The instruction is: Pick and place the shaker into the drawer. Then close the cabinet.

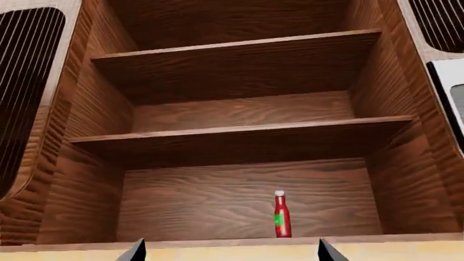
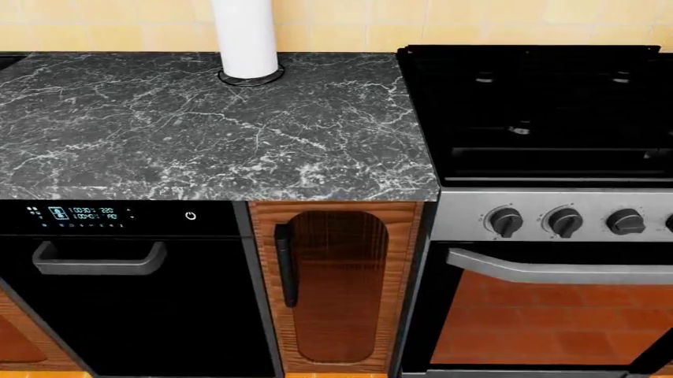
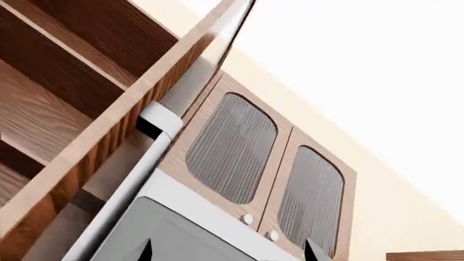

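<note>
- Overhead, an open wood cabinet (image 1: 239,136) fills the left wrist view: two shelves (image 1: 239,54) span it, and a red bottle (image 1: 282,215) with a white cap and green label stands upright on its floor, near the front edge.
- Lower down, the head view shows a dark marble counter (image 2: 210,126) across the left and middle, with a white cylinder (image 2: 245,35) standing at its far edge.
- A black stove (image 2: 537,110) sits to the right of the counter, with a row of knobs (image 2: 565,221) on its steel front and an oven handle (image 2: 557,268) below them.
- A black dishwasher (image 2: 116,307) with a lit display and a grey handle fills the near left, under the counter.
- Between dishwasher and oven stands a narrow wood door (image 2: 339,287) with a ribbed arched panel and a black bar handle (image 2: 284,264) at its left side; it is closed.
- The right wrist view looks up past the open cabinet's edge to two closed doors (image 3: 268,163) with ribbed panels and small round knobs (image 3: 247,218), above a white appliance (image 3: 167,228).
- The left gripper (image 1: 230,251) shows only two dark fingertips, set apart, nothing between them.
- The right gripper (image 3: 226,251) likewise shows two dark tips, spread, holding nothing.
- No drawer shows in any view, and I cannot tell whether the bottle is the shaker.
</note>
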{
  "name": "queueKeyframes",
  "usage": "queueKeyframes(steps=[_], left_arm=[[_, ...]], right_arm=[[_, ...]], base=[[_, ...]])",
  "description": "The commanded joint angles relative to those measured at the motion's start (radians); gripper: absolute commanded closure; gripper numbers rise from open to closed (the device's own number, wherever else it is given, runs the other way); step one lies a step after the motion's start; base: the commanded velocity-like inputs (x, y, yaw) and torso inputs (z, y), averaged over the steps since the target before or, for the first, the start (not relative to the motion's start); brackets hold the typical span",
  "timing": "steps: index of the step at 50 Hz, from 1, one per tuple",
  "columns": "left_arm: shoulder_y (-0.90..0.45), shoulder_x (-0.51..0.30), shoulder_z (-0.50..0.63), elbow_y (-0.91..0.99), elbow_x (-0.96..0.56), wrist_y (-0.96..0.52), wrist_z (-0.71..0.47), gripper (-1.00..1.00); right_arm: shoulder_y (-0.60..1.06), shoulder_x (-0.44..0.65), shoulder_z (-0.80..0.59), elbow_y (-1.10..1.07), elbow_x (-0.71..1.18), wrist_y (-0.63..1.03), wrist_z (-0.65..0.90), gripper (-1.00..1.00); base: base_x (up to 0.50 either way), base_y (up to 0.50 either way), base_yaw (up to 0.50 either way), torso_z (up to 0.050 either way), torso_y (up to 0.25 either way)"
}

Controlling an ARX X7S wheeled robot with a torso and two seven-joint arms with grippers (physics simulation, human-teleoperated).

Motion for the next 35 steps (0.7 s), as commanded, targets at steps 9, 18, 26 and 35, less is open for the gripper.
queueKeyframes(steps=[9,18,26,35], left_arm=[[-0.403,0.017,0.155,-0.154,0.028,-0.043,0.026,-1.0],[-0.383,0.015,0.153,-0.15,0.028,-0.033,0.027,-1.0],[-0.308,-0.004,0.118,-0.107,0.011,-0.038,0.011,-1.0],[-0.255,-0.012,0.091,-0.074,-0.008,-0.049,-0.004,-1.0]], right_arm=[[0.176,-0.294,0.238,0.284,-0.572,-0.26,-0.358,-1.0],[0.176,-0.337,0.326,0.385,-0.664,-0.352,-0.361,-1.0],[0.16,-0.325,0.326,0.392,-0.67,-0.341,-0.359,-1.0],[0.143,-0.322,0.318,0.37,-0.68,-0.31,-0.366,-1.0]], base=[[0.0,0.0,0.0,0.0,0.0],[0.0,0.0,0.0,0.0,0.0],[0.03,0.0,0.0,0.0,0.0],[0.49,-0.06,0.0,0.0,0.0]])
